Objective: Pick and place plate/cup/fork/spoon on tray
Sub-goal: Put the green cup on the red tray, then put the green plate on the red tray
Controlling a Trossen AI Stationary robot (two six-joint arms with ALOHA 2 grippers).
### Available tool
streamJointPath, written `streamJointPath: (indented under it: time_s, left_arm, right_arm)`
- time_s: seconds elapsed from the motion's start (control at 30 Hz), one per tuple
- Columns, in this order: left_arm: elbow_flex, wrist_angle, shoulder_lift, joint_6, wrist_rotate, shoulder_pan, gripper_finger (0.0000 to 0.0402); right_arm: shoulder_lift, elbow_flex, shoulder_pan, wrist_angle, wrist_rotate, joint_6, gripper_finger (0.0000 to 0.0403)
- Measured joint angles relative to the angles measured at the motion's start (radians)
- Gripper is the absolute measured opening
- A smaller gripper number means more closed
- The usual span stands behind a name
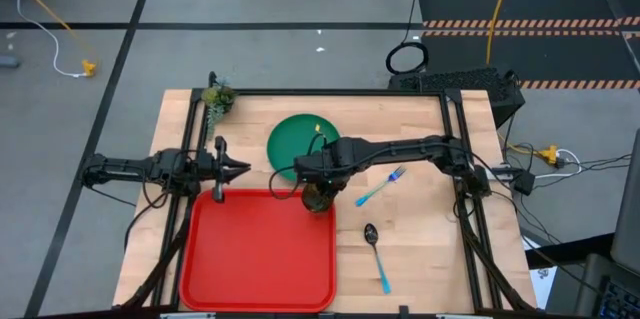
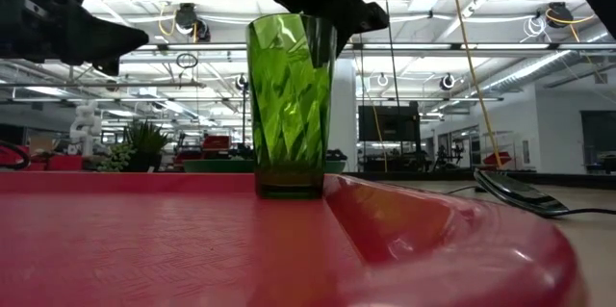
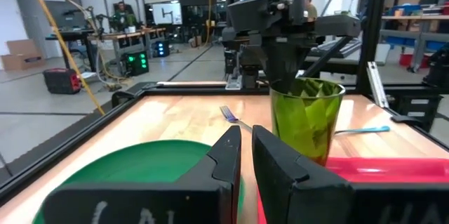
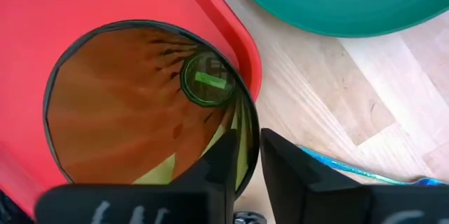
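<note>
The translucent green cup [image 1: 318, 199] stands upright in the red tray's [image 1: 250, 259] far right corner, and my right gripper [image 1: 318, 189] is opening at its rim from above. The cup also shows in the low view [image 2: 287, 105]. The dark-green plate [image 1: 295, 139] lies flat on the table just beyond the tray. The fork [image 1: 382, 187] and the spoon [image 1: 376, 249] lie on the wood to the right of the tray. My left gripper [image 1: 245, 168] is shut and empty. It hovers level over the tray's far left corner and points at the cup. My right gripper is at the cup's rim [image 4: 247, 140] with one finger [image 4: 214, 164] inside the cup and the other [image 4: 295, 175] outside. The fingers point down from above. The cup is upright, its base [image 2: 287, 191] on the tray floor by the far rim.
A small leafy sprig [image 1: 216, 99] lies at the table's far left corner. Black frame rails run along the far, left and right edges. The spoon's bowl [image 2: 515, 190] shows at the right in the low view. Most of the tray's floor [image 2: 144, 249] is bare.
</note>
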Motion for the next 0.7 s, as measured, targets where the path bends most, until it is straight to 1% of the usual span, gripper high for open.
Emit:
streamJointPath:
  time_s: [0.1, 0.37, 0.47, 0.57, 0.7]
  left_arm:
    - [0.0, 0.0, 0.0, -0.015, -0.015, 0.0, 0.0042]
    - [0.001, -0.001, 0.0, -0.061, -0.012, 0.0, 0.0042]
    - [0.02, -0.035, 0.006, -0.063, -0.015, 0.0, 0.0042]
    - [0.086, -0.104, 0.038, -0.05, -0.016, 0.0, 0.0042]
    - [0.193, -0.234, 0.12, -0.044, -0.027, 0.0, 0.0042]
  right_arm:
    - [0.0, 0.0, 0.0, 0.015, 0.019, -0.009, 0.0061]
    - [0.0, 0.0, 0.001, 0.058, 0.019, -0.062, 0.0062]
    - [-0.013, -0.002, 0.002, 0.076, 0.022, -0.081, 0.0062]
    - [-0.044, -0.002, 0.005, 0.091, 0.049, -0.088, 0.0062]
    - [-0.11, -0.002, 0.022, 0.099, 0.109, -0.108, 0.0062]
